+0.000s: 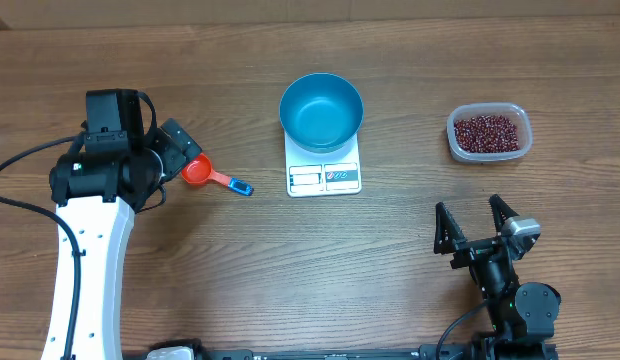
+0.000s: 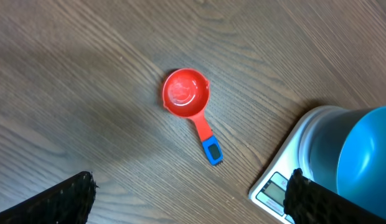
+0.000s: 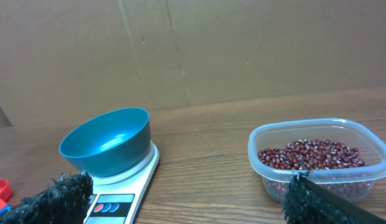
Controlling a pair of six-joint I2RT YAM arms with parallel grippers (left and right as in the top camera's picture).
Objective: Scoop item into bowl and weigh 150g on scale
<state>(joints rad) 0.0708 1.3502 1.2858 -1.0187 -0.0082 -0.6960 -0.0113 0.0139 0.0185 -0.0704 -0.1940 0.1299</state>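
Overhead view: red measuring scoop point(image 1: 202, 172) is seen lying left of the scale point(image 1: 324, 178), which carries the empty blue bowl point(image 1: 321, 110); beans point(image 1: 487, 131) are kept in the clear tub point(image 1: 453, 142), far right. Left gripper point(image 2: 183, 200) is spread wide above the scoop, and right gripper point(image 1: 468, 208) is also spread, with nothing gripped. The scoop handle should be pinched squarely across its width, cup kept upright.

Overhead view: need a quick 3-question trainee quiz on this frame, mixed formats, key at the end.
1. True or false: the blue bowl sits on the scale.
2. Fill in: the red scoop lies on the table closest to the ___ gripper.
3. The beans are in: A) the bowl B) the clear tub C) the scoop.

Key: 1 true. 2 left gripper. 3 B.
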